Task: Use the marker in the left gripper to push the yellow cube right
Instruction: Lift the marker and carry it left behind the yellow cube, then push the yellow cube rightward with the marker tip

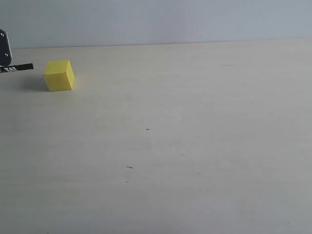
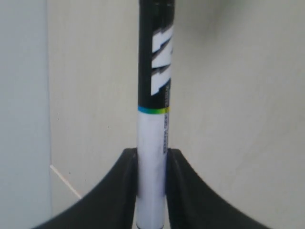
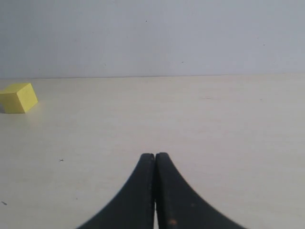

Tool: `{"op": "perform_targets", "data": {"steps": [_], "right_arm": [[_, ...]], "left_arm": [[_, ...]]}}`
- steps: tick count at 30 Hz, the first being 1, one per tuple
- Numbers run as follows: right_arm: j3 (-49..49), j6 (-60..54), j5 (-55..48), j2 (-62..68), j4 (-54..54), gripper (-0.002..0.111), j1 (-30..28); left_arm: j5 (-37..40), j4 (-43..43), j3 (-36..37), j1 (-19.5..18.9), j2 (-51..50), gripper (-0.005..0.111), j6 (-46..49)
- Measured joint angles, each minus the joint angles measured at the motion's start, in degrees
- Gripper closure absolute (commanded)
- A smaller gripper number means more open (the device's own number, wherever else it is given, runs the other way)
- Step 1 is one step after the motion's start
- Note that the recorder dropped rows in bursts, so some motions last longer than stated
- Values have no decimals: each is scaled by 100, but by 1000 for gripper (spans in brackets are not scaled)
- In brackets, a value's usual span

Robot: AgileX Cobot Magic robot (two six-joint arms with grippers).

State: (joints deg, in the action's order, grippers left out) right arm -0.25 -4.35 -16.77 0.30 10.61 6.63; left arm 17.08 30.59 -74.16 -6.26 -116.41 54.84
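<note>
At the upper left of the exterior view, the yellow cube rests on the table. The left gripper shows only partly at the left edge of the frame. The marker projects from it level, black end toward the cube. Tip and cube stand just beside each other, with a gap between them.

Left wrist view: the fingers are clenched on the white barrel of the marker. The black lettered half extends to the top of the frame. The cube is not visible here.

Right wrist view: the right gripper has its fingers pressed together with nothing between them. The cube sits at the left edge of the frame, well apart from it.

Handling, as a judgement: the cube looks light and rigid, so it should slide under slight force. Apply the tip to the middle of the face toward the marker. An off-centre contact is likely to turn the cube rather than move it. The marker appears stiff, but its smooth barrel may slip back through the fingers under load.
</note>
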Motion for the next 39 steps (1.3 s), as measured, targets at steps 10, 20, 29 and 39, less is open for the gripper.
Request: {"op": "perform_targets", "data": {"steps": [10, 20, 29, 39], "right_arm": [[0, 0, 0, 0, 0, 108, 0], [0, 0, 0, 0, 0, 108, 0], [0, 0, 0, 0, 0, 108, 0], [0, 0, 0, 0, 0, 108, 0]], "left_arm": [[2494, -2785, -1832, -392, -1112, 107, 3010], [2352, -3059, -2351, -449, -1593, 107, 3554], [2024, -3059, -2360, -439, -1707, 107, 3820], [1905, -3020, -2373, 671, -1707, 107, 4001]]}}
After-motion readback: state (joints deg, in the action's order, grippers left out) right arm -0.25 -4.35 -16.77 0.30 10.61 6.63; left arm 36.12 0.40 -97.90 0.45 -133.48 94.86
